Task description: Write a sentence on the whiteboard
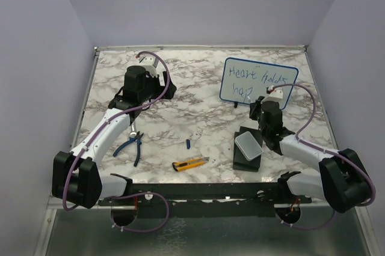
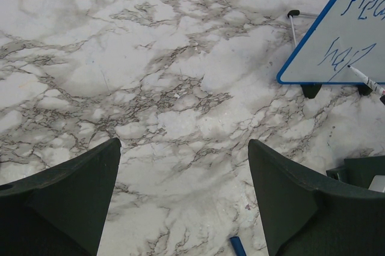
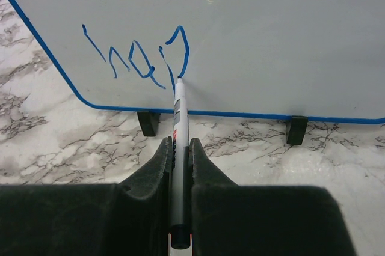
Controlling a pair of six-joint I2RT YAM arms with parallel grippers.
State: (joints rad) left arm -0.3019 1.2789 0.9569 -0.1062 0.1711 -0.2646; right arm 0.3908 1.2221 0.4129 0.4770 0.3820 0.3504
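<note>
The whiteboard stands tilted at the back right on small black feet, inside a blue frame. The sentence is blue handwriting in two lines, reading roughly "Heart holds" above "hop". My right gripper is just in front of the board, shut on a white marker. In the right wrist view the marker's tip touches the whiteboard at the foot of the last letter of the sentence. My left gripper stands open over bare marble at the back left, with nothing between its fingers.
Blue-handled pliers lie near the left arm. A yellow utility knife and a small blue cap lie at the front middle. A pale grey box rests on a black block beside the right arm.
</note>
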